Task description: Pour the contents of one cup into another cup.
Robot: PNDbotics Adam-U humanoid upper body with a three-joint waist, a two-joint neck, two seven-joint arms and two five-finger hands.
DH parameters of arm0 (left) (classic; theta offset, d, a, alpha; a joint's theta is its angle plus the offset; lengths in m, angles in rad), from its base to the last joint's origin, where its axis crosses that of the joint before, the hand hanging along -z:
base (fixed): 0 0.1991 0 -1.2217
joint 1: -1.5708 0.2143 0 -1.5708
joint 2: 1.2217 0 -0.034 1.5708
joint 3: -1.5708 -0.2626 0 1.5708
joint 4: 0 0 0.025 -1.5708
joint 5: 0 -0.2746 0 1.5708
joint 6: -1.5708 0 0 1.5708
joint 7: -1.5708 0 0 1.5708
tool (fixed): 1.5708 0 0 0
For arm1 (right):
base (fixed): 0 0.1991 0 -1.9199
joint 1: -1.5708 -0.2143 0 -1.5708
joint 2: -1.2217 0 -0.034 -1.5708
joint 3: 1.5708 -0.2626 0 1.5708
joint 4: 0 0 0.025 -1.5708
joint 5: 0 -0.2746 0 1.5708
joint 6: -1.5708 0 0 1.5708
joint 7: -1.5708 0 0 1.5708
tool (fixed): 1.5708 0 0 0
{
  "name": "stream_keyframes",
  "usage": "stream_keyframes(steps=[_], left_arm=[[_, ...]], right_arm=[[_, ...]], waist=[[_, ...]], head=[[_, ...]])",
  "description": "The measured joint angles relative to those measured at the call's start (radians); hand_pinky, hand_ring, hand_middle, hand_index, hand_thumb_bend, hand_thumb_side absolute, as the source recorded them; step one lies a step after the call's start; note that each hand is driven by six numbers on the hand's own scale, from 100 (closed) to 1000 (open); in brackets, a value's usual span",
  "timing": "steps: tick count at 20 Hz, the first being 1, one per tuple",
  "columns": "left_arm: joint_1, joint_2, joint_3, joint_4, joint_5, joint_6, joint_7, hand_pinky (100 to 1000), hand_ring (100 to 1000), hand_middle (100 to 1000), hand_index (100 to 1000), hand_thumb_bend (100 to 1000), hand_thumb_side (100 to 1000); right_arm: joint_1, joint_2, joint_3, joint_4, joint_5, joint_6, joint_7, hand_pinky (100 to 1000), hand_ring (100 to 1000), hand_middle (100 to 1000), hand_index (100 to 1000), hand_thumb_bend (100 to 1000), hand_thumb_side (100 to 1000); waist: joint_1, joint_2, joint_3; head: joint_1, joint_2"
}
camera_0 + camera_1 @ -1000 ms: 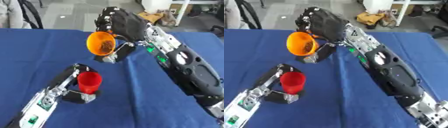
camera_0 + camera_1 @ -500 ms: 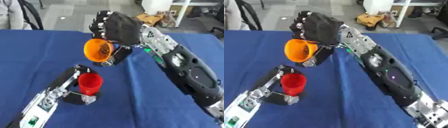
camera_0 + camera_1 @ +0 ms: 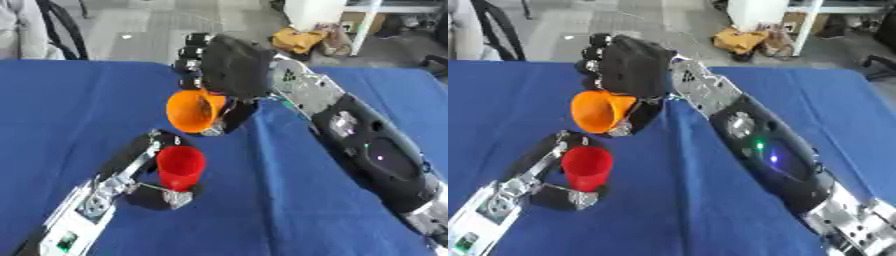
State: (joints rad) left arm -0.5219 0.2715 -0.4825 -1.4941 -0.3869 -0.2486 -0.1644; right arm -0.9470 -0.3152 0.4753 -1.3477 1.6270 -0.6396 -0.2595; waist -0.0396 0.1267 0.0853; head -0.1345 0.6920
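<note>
An orange cup (image 3: 194, 110) hangs tipped on its side above the blue table (image 3: 79, 100), its mouth turned left and down, with my right hand (image 3: 229, 70) shut on it from behind. Just below and in front of it stands a red cup (image 3: 180, 167), upright, with my left hand (image 3: 149, 172) shut on it, fingers behind and thumb in front near its base. The orange cup's rim is a little above and behind the red cup's mouth. There are brown bits inside the orange cup; none can be seen in the red cup.
My right arm (image 3: 367, 150) slants across the table from the lower right. Beyond the table's far edge are a grey floor, a black chair (image 3: 61, 30) at the upper left, and a white cabinet (image 3: 311, 12) with yellow and brown things beside it.
My right hand has carried the orange cup down and left toward the red cup and tipped it further over. The left hand and red cup have stayed put.
</note>
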Motion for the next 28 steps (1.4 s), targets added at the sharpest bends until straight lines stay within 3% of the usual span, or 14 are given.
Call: stream_keyframes(steps=[11,28], left_arm=[[0.0,0.0,0.0,0.001,0.0,0.002,0.001,100,224,375,677,340,319],[0.0,0.0,0.003,0.013,-0.002,0.011,0.012,100,223,371,676,346,318]], right_arm=[[0.0,0.012,-0.001,0.044,0.149,0.03,-0.12,610,586,496,445,100,804],[-0.003,-0.016,0.013,0.015,0.196,0.017,-0.179,619,605,507,440,100,770]], waist=[[-0.003,0.0,0.0],[-0.014,-0.004,-0.003]], head=[[0.001,0.0],[0.001,-0.008]])
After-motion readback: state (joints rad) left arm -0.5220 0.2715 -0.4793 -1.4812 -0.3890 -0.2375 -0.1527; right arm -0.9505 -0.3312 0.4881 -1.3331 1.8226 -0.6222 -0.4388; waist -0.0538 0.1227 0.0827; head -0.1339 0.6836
